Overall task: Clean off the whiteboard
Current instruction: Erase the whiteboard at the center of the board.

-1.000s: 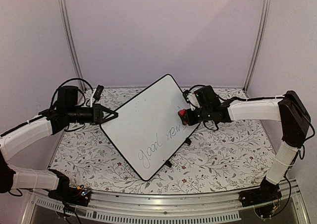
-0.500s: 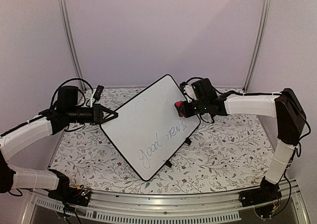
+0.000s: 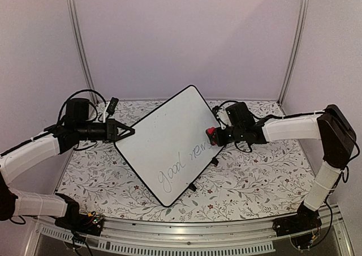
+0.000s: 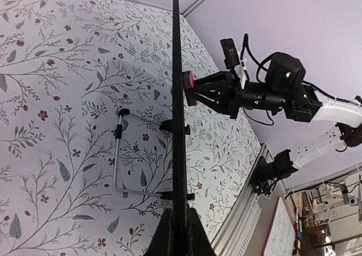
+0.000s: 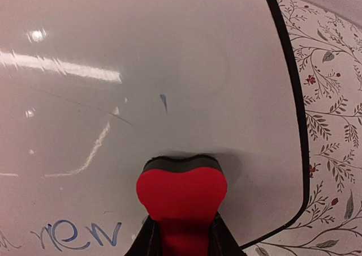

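Whiteboard (image 3: 169, 145) sits tilted mid-surface (image 3: 254, 182), and the left pincer (image 3: 131, 131) is clenched on its left edge, I'd guess so it won't skid while getting wiped. Right pincer (image 3: 216, 136) grips the red eraser (image 5: 182, 189), pressed right beside "new". Half a second ago it was farther up the board.

A lab test booth: plain lilac walls (image 3: 186, 35), aluminium posts (image 3: 78, 41), floral tablecloth (image 3: 254, 176).
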### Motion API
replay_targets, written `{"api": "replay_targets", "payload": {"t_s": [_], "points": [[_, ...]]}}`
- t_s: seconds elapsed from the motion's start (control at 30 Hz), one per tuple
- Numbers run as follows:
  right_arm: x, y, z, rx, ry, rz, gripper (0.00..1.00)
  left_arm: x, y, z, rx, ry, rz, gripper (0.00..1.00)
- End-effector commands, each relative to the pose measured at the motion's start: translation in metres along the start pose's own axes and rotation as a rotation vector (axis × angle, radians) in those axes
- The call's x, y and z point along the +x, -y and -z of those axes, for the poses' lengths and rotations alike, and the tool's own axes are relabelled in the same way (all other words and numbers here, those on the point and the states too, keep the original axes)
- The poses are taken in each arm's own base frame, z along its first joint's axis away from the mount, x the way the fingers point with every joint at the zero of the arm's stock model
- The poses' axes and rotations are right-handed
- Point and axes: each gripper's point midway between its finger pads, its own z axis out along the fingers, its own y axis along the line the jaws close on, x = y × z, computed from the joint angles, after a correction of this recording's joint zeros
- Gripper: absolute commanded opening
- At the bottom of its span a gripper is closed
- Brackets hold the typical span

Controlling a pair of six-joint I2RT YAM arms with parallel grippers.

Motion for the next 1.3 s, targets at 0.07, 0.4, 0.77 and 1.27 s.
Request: {"api": "replay_targets", "payload": {"t_s": [0.07, 0.4, 0.77, 1.27], "points": [[0.038, 0.003, 0.006, -0.010, -0.086, -0.023, 0.00, 0.005, 0.014, 0.000, 0.072, -0.016, -0.066, 0.00], [0.014, 0.004, 0.004, 0.013, -0.044, -0.020, 0.00, 0.006, 0.013, 0.000, 0.073, -0.020, -0.063, 0.00], [-0.043, 0.012, -0.013, 0.067, -0.006, -0.031, 0.00, 0.005, 0.014, 0.000, 0.074, -0.017, -0.064, 0.00], [0.009, 0.006, -0.010, -0.017, -0.089, -0.041, 0.00, 0.006, 0.014, 0.000, 0.077, -0.021, -0.064, 0.00]]}}
